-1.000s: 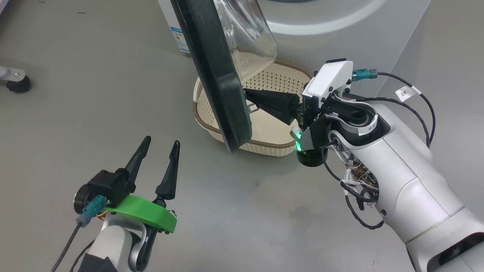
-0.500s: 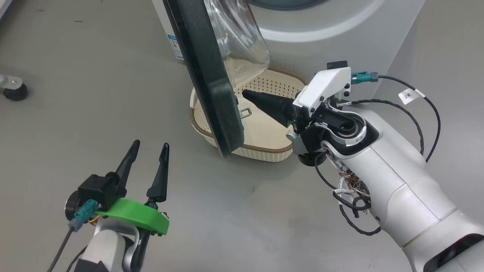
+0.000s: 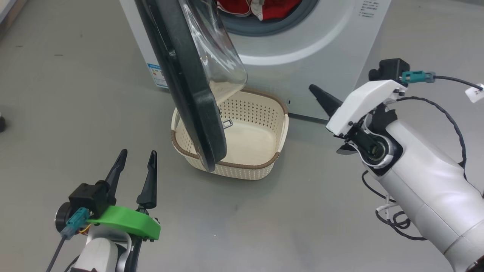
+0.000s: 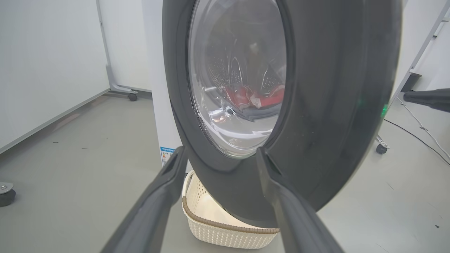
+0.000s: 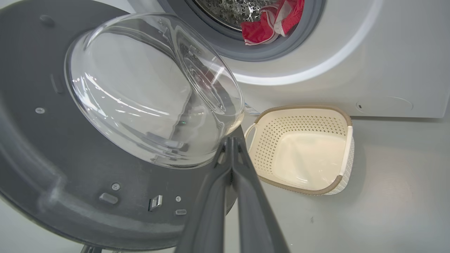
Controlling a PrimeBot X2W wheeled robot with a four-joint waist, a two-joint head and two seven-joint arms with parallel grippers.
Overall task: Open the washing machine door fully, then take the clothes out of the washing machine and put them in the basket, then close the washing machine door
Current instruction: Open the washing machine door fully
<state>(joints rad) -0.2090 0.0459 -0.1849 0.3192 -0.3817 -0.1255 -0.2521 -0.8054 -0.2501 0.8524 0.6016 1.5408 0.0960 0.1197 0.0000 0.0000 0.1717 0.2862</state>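
**Clerk:** Entry one, the washing machine?
**Checker:** The washing machine (image 3: 325, 49) is a white front-loader on a grey floor (image 3: 75, 94). A grey rubber ring (image 5: 267, 54) runs round the drum mouth, and a blue sticker (image 3: 159, 75) sits low on its left side.

**Clerk:** The washing machine door?
**Checker:** The washing machine door (image 3: 185, 87) is black-rimmed, swung out from the front and attached on the left in the head view. It stands nearly edge-on to the head camera. A clear glass bowl (image 5: 147, 91) bulges from its inner face, and there is a small metal latch (image 5: 155, 202) near the rim.

**Clerk:** The clothes?
**Checker:** The clothes (image 5: 274, 21) are red fabric with white trim, lying inside the drum at the lower lip of the opening. They also show through the door glass from the left wrist.

**Clerk:** The basket?
**Checker:** The basket (image 3: 234, 170) is cream and perforated with a brown rim, on the floor just in front of the machine. In the head view the door's lower edge hangs over its left part. I cannot tell whether they touch.

**Clerk:** Left gripper?
**Checker:** The left gripper (image 3: 138, 153) has its fingers spread wide with nothing between them. It is high above the floor, pointing at the door's outer face and apart from it.

**Clerk:** Right gripper?
**Checker:** The right gripper (image 5: 231, 140) has its fingers pressed together and holds nothing. It is right of the basket, in front of the machine and clear of the door.
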